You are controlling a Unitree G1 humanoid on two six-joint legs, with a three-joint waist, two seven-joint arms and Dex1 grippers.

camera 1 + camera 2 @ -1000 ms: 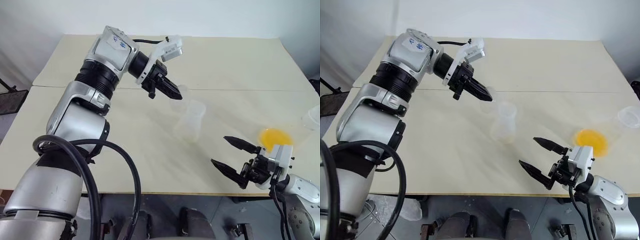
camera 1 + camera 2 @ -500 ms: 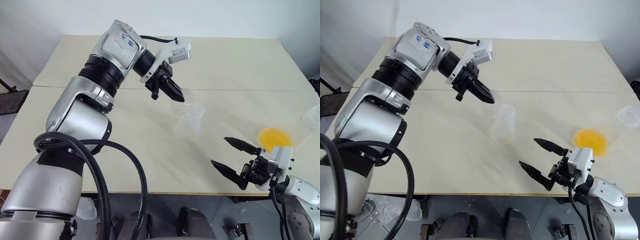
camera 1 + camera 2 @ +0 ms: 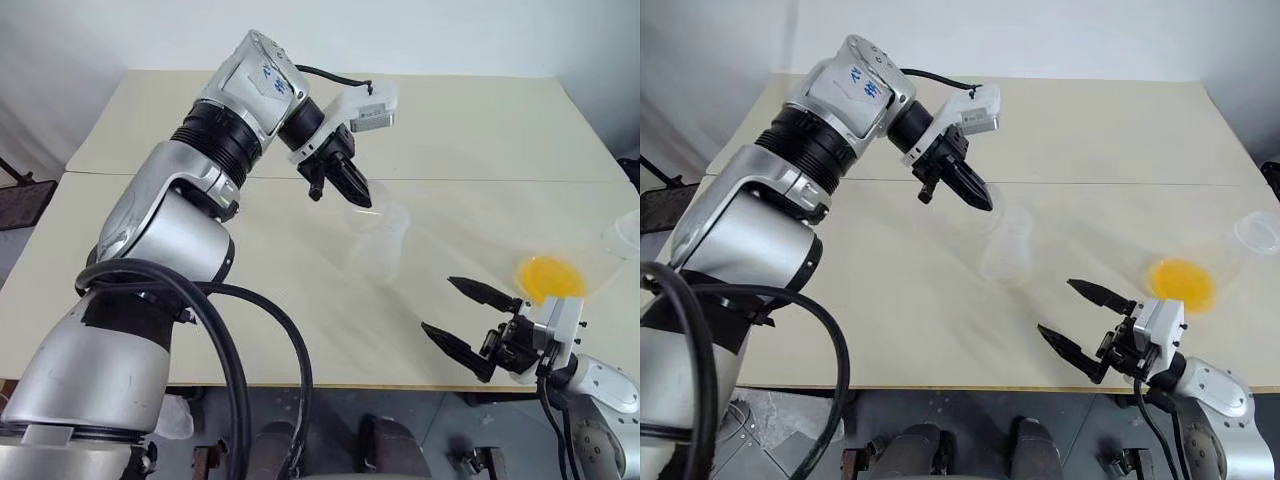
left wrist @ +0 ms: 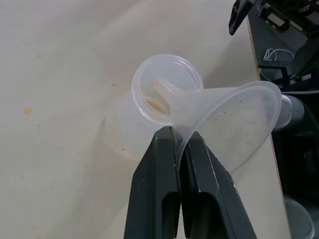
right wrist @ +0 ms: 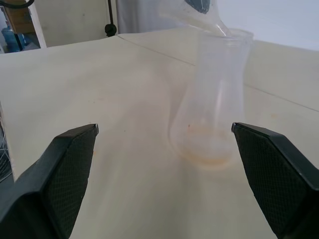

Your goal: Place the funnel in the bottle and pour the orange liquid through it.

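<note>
My left gripper (image 4: 180, 134) is shut on the rim of the clear funnel (image 4: 234, 119), which hangs tilted. The funnel's stem (image 4: 167, 92) points into the open mouth of the clear bottle (image 4: 149, 97), with its tip at the rim. The bottle (image 3: 377, 245) stands upright mid-table, a faint orange trace on its bottom (image 5: 207, 152). The orange liquid (image 3: 550, 274) pools in another clear flask at the table's right side. My right gripper (image 3: 438, 303) hovers open and empty near the front edge, facing the bottle and apart from it.
The flask with the orange liquid reaches its clear neck (image 3: 624, 236) toward the right edge of the beige table (image 3: 480, 120). A seam runs across the tabletop behind the bottle. Floor and dark gear lie beyond the table's front edge.
The left wrist has turned and the forearm has swung slightly to the right, keeping the funnel's stem over the bottle's mouth. The right gripper has stayed where it was.
</note>
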